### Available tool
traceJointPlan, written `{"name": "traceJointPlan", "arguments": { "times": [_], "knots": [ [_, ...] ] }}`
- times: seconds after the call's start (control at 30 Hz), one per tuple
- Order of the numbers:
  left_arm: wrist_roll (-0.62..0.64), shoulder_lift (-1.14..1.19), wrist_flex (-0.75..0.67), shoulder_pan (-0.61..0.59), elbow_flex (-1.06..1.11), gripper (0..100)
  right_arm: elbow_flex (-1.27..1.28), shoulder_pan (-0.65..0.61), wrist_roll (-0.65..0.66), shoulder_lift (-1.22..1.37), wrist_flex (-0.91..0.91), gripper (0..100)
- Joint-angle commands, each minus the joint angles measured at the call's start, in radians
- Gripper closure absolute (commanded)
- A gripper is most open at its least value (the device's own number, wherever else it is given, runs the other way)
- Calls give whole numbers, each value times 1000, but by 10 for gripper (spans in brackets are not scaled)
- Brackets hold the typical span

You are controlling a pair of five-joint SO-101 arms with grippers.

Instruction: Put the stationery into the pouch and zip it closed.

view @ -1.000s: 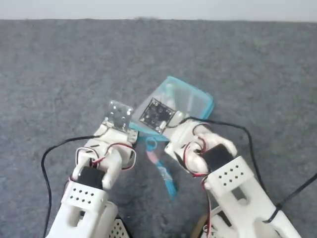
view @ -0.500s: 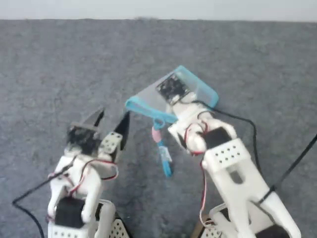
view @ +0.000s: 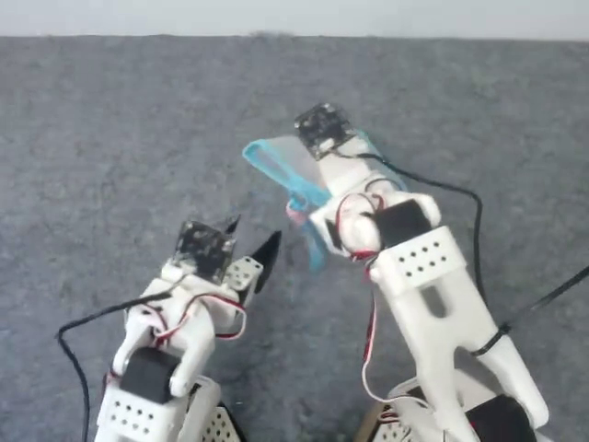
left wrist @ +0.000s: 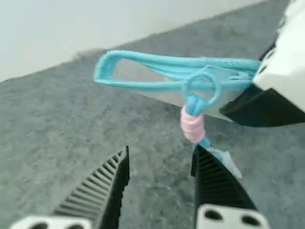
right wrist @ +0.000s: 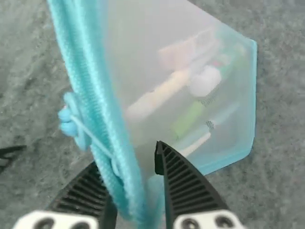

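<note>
While the right gripper [right wrist: 128,157] pinches the pouch [right wrist: 190,71] by its blue zip band [right wrist: 90,95], fingers pressed on the fabric near one end, the pouch sits upper centre in the high view and appears lifted off the grey table [view: 110,120]. Stationery [right wrist: 188,102] is inside: pens and a pale stick, seen dimly through the frosted wall and gathered toward the far corner. The left gripper [left wrist: 159,162] is low in the left wrist frame, fingers spread, nothing between them. The zip pull [left wrist: 202,88], a ring with a pink-and-blue tassel [left wrist: 192,125] hanging from it, lies just above the gap between those fingers and a little to the right. The band's long axis runs left to right across the upper part of that frame, with the free end at upper left and the held end at the right edge. The pull sits close to the held end. The band's lips look parted toward the free end, so I judge the zip not yet shut. The left arm is the nearer and the only free one. Closing likely calls for it to take the tassel and draw it leftward along the band, away from the right gripper. The tassel is thin and dangling, so it is easy to miss.
</note>
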Motion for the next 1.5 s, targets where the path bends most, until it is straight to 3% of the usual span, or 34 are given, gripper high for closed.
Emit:
{"name": "traceJointPlan", "arguments": {
  "times": [0.0, 0.6, 0.83, 1.0, 1.47],
  "knots": [
    [-6, 40, -49, 48, -4, 794, -12, -45, -14, 1, 7, 992],
    [-3, 46, -140, 77, 45, 799, 169, -117, 28, -219, 5, 992],
    [-3, 46, -140, 77, 45, 997, 178, -117, 29, -220, 2, 992],
    [-5, 40, -140, 64, 45, 989, 218, -110, 64, -220, 1, 992],
    [-9, 46, -210, -196, 41, 989, 270, -41, 100, -231, -1, 992]
  ]
}}
